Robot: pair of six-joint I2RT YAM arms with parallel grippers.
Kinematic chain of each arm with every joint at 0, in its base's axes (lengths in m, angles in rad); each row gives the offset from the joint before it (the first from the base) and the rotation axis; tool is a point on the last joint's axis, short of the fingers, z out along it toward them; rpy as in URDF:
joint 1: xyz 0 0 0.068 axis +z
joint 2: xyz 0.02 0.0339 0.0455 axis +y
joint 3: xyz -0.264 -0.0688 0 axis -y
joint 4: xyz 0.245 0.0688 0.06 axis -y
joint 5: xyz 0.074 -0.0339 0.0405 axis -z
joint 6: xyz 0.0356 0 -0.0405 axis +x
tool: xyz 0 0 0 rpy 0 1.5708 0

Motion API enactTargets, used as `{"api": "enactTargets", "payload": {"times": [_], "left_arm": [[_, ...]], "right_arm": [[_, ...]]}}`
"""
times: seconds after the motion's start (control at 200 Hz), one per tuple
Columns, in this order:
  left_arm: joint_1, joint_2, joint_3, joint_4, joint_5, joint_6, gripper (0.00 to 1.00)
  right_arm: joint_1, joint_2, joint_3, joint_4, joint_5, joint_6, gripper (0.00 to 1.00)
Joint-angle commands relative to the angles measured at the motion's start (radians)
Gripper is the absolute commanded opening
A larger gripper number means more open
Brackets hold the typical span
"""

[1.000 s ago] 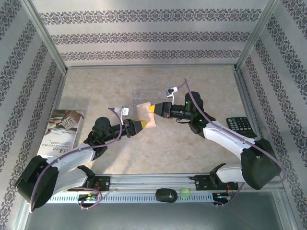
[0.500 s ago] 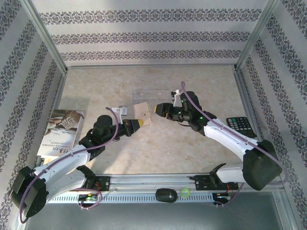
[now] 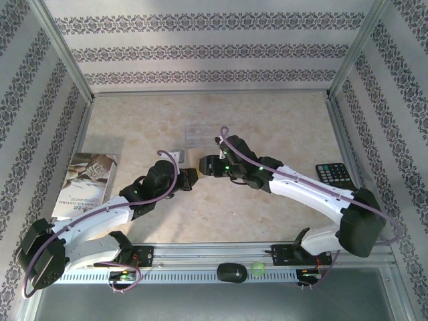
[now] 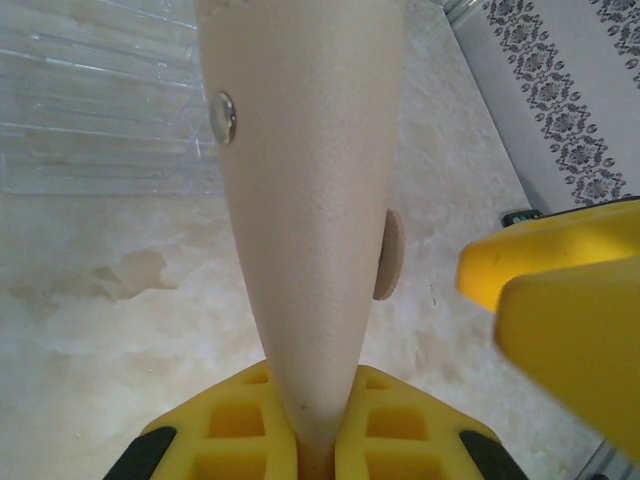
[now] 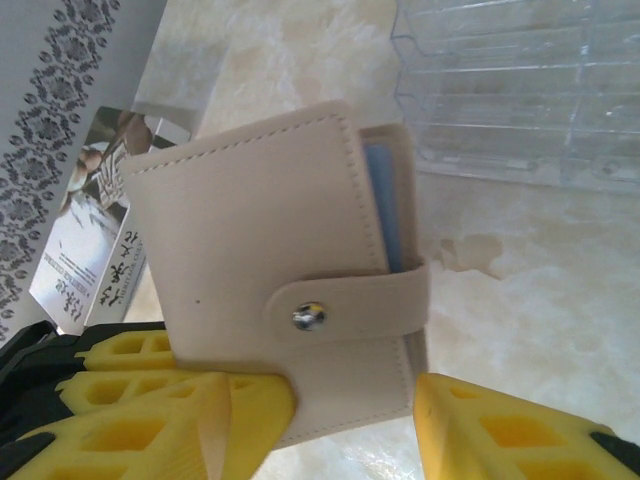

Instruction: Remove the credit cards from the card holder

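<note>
The card holder (image 5: 260, 230), tan and closed with its tab snapped over a metal stud, hangs above the table. My left gripper (image 4: 315, 440) is shut on its edge, and in the left wrist view the card holder (image 4: 300, 200) rises edge-on from the yellow pads. My right gripper (image 5: 350, 420) is open and straddles the holder's lower corner under the tab, with a gap at its right finger (image 5: 500, 430). A pale blue lining shows at the holder's open side. The credit cards are hidden inside. From above, the left gripper (image 3: 192, 176) and right gripper (image 3: 202, 164) meet mid-table.
A clear plastic tray (image 3: 200, 132) lies just beyond the grippers, also seen as the tray (image 5: 520, 90). A printed booklet (image 3: 87, 184) lies at the left wall. A black calculator (image 3: 336, 175) sits at the right wall. Patterned walls enclose the table.
The right gripper opened off the holder, then swung left and over it. The left gripper closed on the holder's edge and shifted slightly lower.
</note>
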Motion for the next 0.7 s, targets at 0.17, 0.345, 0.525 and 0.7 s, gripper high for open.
{"api": "enactTargets", "payload": {"times": [0.17, 0.345, 0.525, 0.7], "left_arm": [[-0.024, -0.018, 0.025, 0.012, -0.028, 0.025, 0.00], [-0.027, -0.017, 0.022, 0.022, -0.015, 0.024, 0.00], [-0.029, -0.030, 0.019, 0.022, -0.026, 0.023, 0.00], [-0.029, -0.056, 0.017, 0.018, -0.039, 0.033, 0.00]], "right_arm": [[0.033, 0.061, 0.078, -0.035, 0.083, -0.040, 0.51], [0.036, 0.088, 0.100, -0.041, 0.092, -0.042, 0.50], [0.036, 0.120, 0.122, -0.084, 0.118, -0.048, 0.45], [0.036, 0.145, 0.125, -0.118, 0.138, -0.050, 0.38]]}}
